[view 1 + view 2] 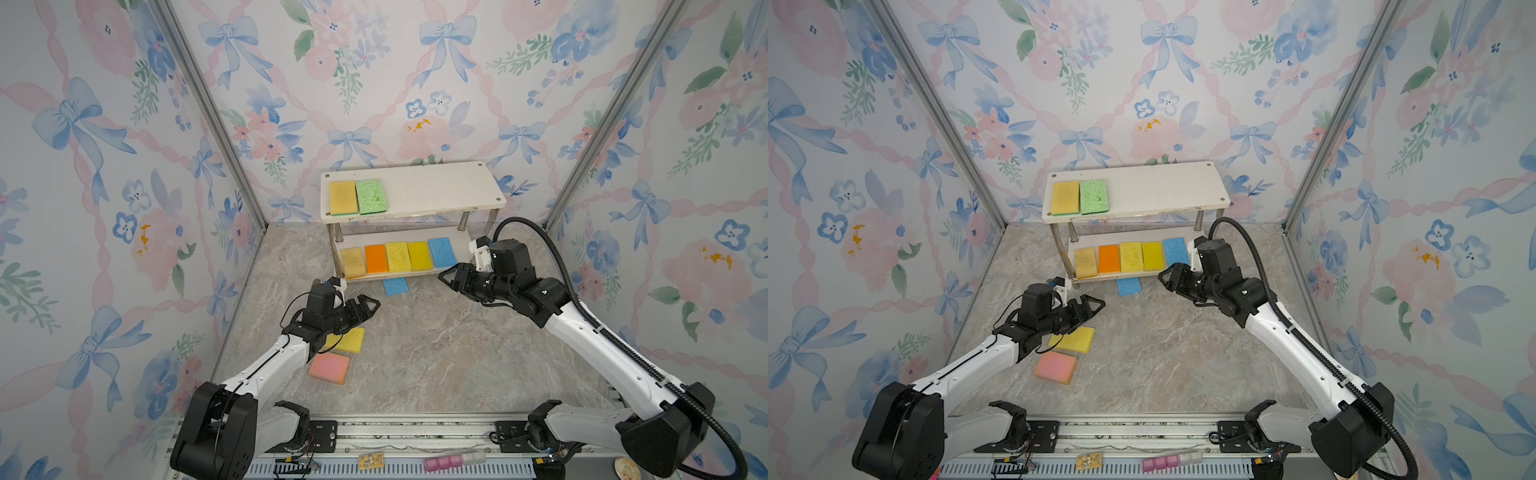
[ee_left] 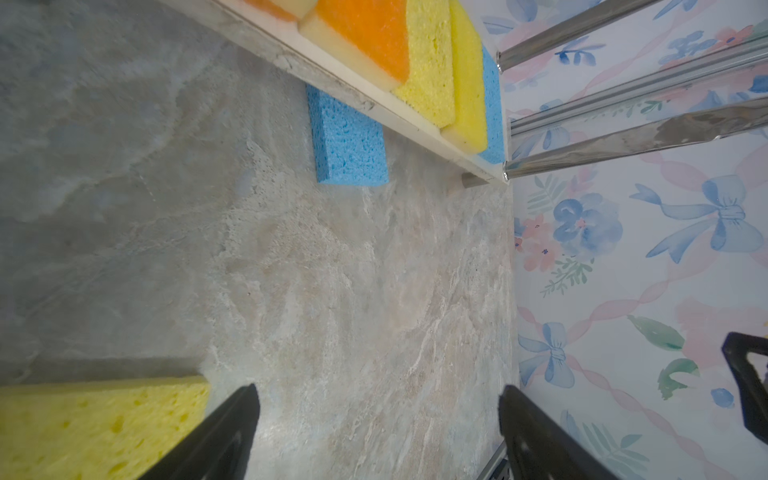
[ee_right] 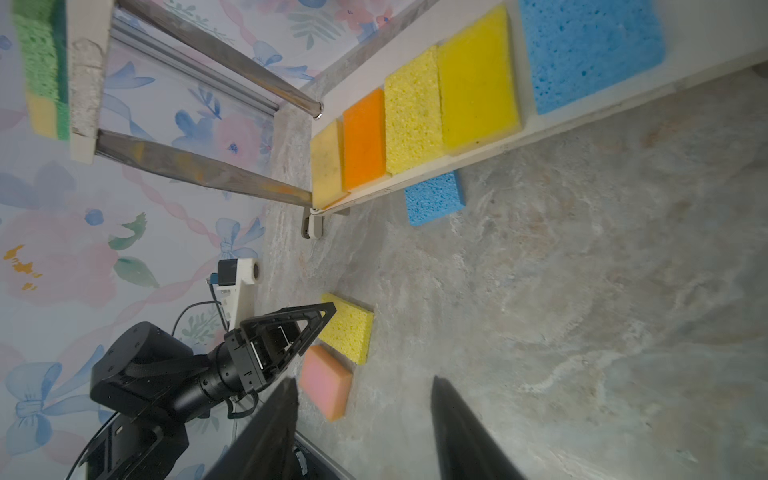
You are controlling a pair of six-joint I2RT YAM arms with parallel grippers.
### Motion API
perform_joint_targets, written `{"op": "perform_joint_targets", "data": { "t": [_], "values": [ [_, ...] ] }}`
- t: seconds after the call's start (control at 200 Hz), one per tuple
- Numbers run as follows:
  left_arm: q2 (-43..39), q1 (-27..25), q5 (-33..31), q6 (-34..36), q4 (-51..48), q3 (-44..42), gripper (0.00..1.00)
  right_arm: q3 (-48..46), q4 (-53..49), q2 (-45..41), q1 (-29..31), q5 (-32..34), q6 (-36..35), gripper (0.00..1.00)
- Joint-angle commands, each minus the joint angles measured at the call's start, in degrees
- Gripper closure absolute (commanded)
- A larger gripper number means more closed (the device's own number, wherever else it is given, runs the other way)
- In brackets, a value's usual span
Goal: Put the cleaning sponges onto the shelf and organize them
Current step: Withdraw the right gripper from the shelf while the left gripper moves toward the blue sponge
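Note:
The white shelf stands at the back. Its top board carries a tan-yellow sponge and a green sponge. On the lower board lie several sponges in a row: tan, orange, two yellow and blue. A blue sponge lies on the floor against the shelf's front. A yellow sponge and a pink sponge lie further forward on the left. My left gripper hovers open just above the yellow sponge, empty. My right gripper stands open and empty beside the lower board's right end.
Floral walls with aluminium corner posts close the marble floor on three sides. A metal rail with the arm bases runs along the front. Small pink and white blocks sit below the rail.

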Motion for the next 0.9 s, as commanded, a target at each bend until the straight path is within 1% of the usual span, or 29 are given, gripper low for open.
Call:
{"op": "perform_joint_targets", "data": {
  "t": [0.0,0.09,0.14,0.205,0.35,0.5,0.525,0.615,0.895],
  "values": [
    [4.5,-1.8,-2.9,1.5,3.1,2.5,0.12,-4.4,-1.2,-4.1,-2.0,-0.8,1.1,0.45],
    [9.0,-2.8,-4.1,1.1,6.5,3.2,0.18,-7.6,-1.5,-6.4,-3.1,-1.2,2.5,0.45],
    [11.4,-3.1,-4.4,0.7,8.4,3.5,0.20,-8.4,-2.1,-7.5,-3.1,-0.7,2.8,0.45],
    [14.1,-3.4,-5.6,0.7,9.8,4.3,0.26,-8.7,-2.9,-8.6,-3.2,-0.3,2.8,0.44],
    [19.5,-4.5,-8.1,1.5,12.2,6.3,0.28,-8.1,-5.6,-9.3,-3.4,0.1,1.9,0.44],
    [23.6,-5.0,-9.5,1.0,15.3,6.3,0.29,-7.2,-7.6,-9.7,-3.8,0.4,1.4,0.44],
    [24.3,-5.0,-9.7,0.9,15.4,8.2,0.30,-7.0,-7.8,-9.8,-3.8,0.5,1.4,0.44],
    [26.7,-5.1,-10.1,1.2,15.6,9.7,0.31,-6.7,-8.4,-9.8,-4.1,0.5,1.4,0.44],
    [32.6,-5.6,-12.6,0.8,15.7,13.8,0.41,-5.5,-9.3,-8.4,-4.4,0.2,1.4,0.44]
  ]
}}
